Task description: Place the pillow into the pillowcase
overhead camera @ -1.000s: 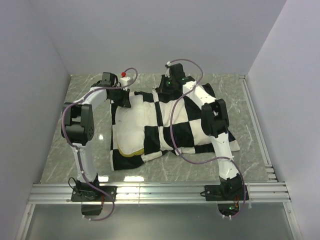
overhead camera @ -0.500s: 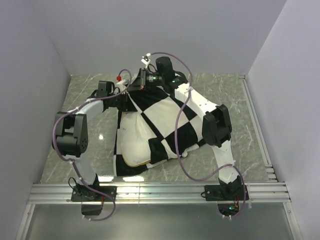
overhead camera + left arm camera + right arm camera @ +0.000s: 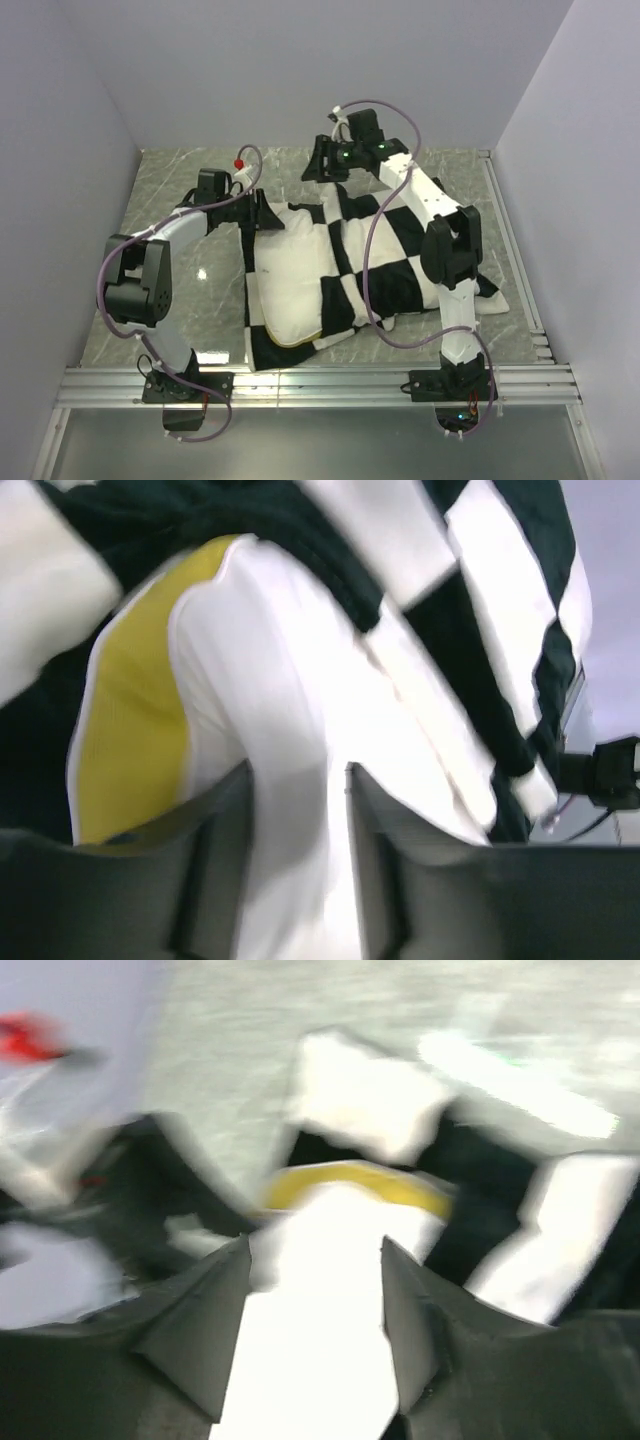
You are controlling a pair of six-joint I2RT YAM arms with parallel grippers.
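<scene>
The cream-white pillow (image 3: 290, 275) lies left of centre, its right part inside the black-and-white checkered pillowcase (image 3: 400, 250), which spreads to the right. A yellow band (image 3: 285, 340) shows along its near edge. My left gripper (image 3: 262, 215) sits at the pillow's far left corner. In the left wrist view its jaws (image 3: 298, 772) stand apart, with pillow (image 3: 290, 680) showing between them and nothing pinched. My right gripper (image 3: 315, 170) hovers over the far edge of the pillowcase. In the blurred right wrist view it (image 3: 315, 1250) is open wide over the pillow (image 3: 340, 1210).
The marble tabletop (image 3: 170, 270) is walled in at the left, back and right. An aluminium rail (image 3: 320, 385) runs along the near edge by the arm bases, and another rail (image 3: 512, 245) along the right side. Bare marble lies left of the pillow.
Both grippers, shut on the lifted pillowcase edge half a second ago, have opened. The fabric has dropped flat and more pillow shows. The right gripper has moved right; the left sits lower.
</scene>
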